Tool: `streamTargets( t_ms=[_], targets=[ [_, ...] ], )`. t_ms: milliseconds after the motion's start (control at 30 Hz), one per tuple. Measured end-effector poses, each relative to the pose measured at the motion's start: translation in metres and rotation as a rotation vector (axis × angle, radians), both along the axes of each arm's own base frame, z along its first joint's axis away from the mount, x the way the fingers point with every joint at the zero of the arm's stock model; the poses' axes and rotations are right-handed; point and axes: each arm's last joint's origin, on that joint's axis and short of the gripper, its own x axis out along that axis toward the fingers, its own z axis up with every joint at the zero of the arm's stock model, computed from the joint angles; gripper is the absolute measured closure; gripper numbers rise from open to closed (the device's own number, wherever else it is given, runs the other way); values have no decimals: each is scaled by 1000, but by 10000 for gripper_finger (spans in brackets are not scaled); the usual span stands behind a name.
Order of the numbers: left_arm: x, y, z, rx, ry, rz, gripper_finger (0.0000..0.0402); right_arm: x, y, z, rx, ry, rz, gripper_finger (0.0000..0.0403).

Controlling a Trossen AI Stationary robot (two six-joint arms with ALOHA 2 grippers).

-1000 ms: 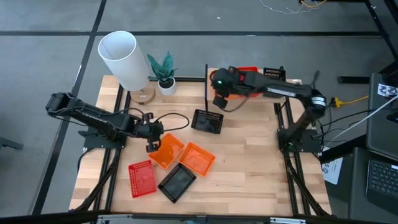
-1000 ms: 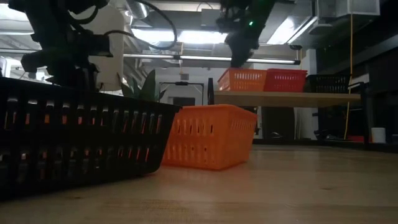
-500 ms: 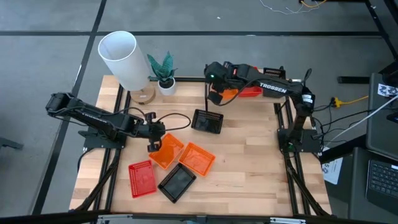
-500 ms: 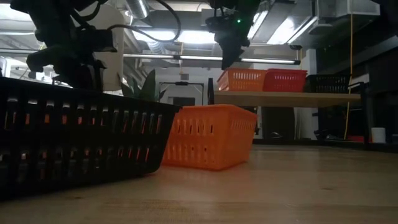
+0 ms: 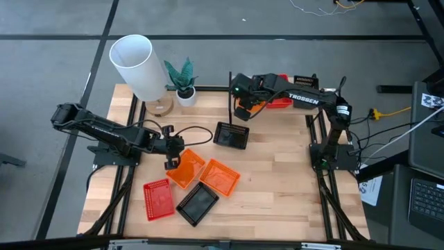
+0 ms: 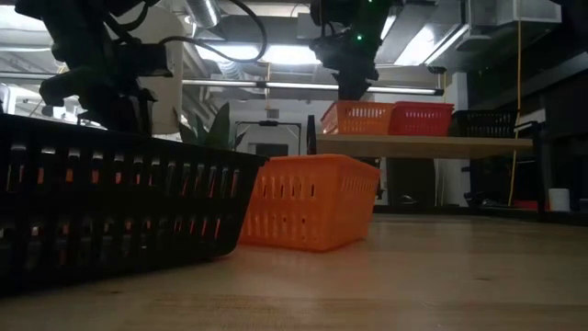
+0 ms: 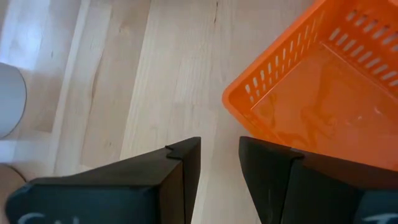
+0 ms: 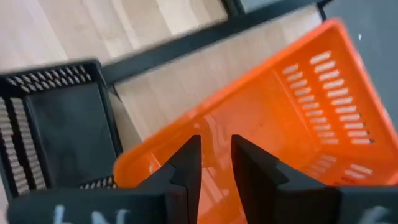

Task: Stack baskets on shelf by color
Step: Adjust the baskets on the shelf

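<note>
Right gripper: hangs over the near left end of the shelf, directly above the orange perforated plastic basket that sits there. In the right wrist view its two dark fingers stand a narrow gap apart with that basket's near rim just ahead of the tips; whether the rim is pinched between them cannot be told.

Left gripper: low over the table, beside a second orange mesh basket. Its jaws stand slightly apart with only bare wood between them; this basket's rounded corner lies just ahead of one fingertip, not touching.

Shelf: a raised light-wood plank on thin black posts at the far edge of the table. In the low view it carries the orange basket, a red mesh basket touching it side by side, and a black mesh basket set a little apart at the other end.

Basket appearance: shallow rectangular trays, smooth glossy floor, walls pierced by rows of short vertical slots, rounded corners.

Loose baskets on the table: a black slotted basket lies below and beside the right gripper's jaws; a third orange basket, a red basket and another black basket cluster near the left gripper.

Background items: a white cylinder and a small potted green plant at the far left corner of the wooden table.
</note>
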Motion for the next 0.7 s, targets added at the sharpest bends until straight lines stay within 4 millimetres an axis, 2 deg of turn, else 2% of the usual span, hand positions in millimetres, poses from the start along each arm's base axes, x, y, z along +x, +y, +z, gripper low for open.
streamTargets(
  t_ms=[700],
  targets=[
    [0, 0, 0, -4, -3, 4, 299, 6, -1, 7, 5, -88, -10, 315]
  ],
)
